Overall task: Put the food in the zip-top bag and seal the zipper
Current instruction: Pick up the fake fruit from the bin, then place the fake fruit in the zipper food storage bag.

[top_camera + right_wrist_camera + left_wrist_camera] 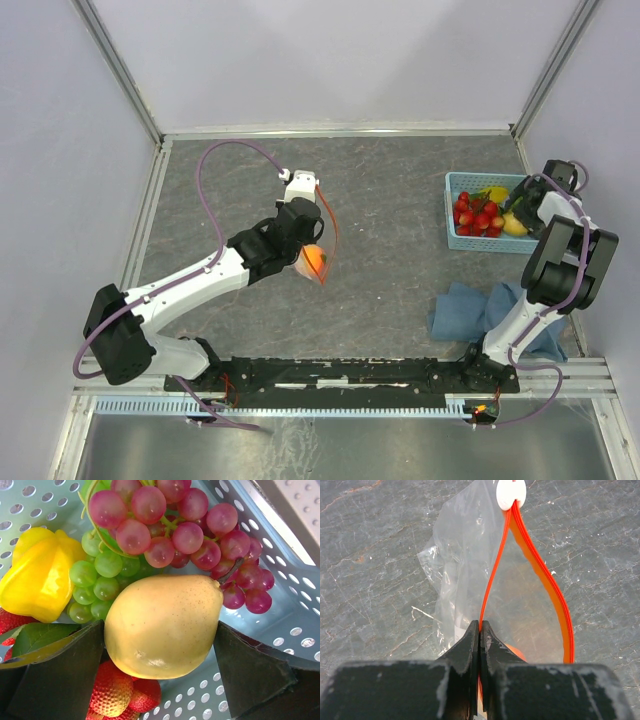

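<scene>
My left gripper [300, 207] [480, 625] is shut on the red-orange zipper [490, 580] of the clear zip-top bag [455, 555] and holds it above the table. The bag's mouth gapes in a loop and its white slider [511, 492] sits at the far end. An orange-red peach [315, 260] [516, 652] lies inside the bag. My right gripper [522, 205] [160, 625] is down in the light-blue basket [452, 238]. Its fingers [75, 670] are open on both sides of a pale yellow fruit [165, 622]. Purple grapes [175, 525], green grapes [95, 580], a bright yellow fruit [40, 580] and strawberries [115, 690] lie around it.
A crumpled blue cloth [470, 310] lies near the right arm's base. The basket stands at the back right, close to the right wall. Strawberries [475, 215] fill its left half. A metal rail runs along the near edge.
</scene>
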`<move>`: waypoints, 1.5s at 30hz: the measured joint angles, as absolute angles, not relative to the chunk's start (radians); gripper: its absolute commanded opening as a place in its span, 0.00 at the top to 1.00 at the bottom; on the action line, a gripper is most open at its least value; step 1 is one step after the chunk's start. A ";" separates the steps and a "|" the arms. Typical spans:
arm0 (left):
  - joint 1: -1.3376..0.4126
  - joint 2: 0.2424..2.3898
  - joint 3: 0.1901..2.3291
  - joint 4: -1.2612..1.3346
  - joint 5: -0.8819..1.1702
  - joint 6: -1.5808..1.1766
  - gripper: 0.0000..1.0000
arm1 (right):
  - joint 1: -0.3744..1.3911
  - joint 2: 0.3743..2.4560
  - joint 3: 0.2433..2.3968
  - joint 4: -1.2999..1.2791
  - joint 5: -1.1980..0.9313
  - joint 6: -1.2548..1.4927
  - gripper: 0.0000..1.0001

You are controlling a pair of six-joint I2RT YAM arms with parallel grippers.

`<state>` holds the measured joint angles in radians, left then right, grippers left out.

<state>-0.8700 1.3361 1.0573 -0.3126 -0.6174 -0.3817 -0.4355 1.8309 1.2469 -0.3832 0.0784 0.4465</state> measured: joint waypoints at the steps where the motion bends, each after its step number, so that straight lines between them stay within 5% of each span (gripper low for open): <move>1: -0.870 1.336 1.057 -0.313 -0.617 -0.382 0.97 | -0.437 1.831 1.247 -0.382 0.074 0.447 0.04; 5: -0.870 1.334 1.057 -0.313 -0.617 -0.382 0.97 | -0.437 1.845 1.247 -0.381 0.059 0.447 0.07; 19: -0.870 1.311 1.057 -0.313 -0.601 -0.382 0.97 | -0.439 1.798 1.237 -0.386 0.046 0.450 0.37; 33: -0.870 1.288 1.057 -0.313 -0.600 -0.381 0.97 | -0.392 1.438 1.111 -0.407 0.042 0.505 0.39; 45: -0.870 1.316 1.063 -0.313 -0.592 -0.379 0.97 | -0.118 1.200 0.955 -0.395 -0.071 0.519 0.41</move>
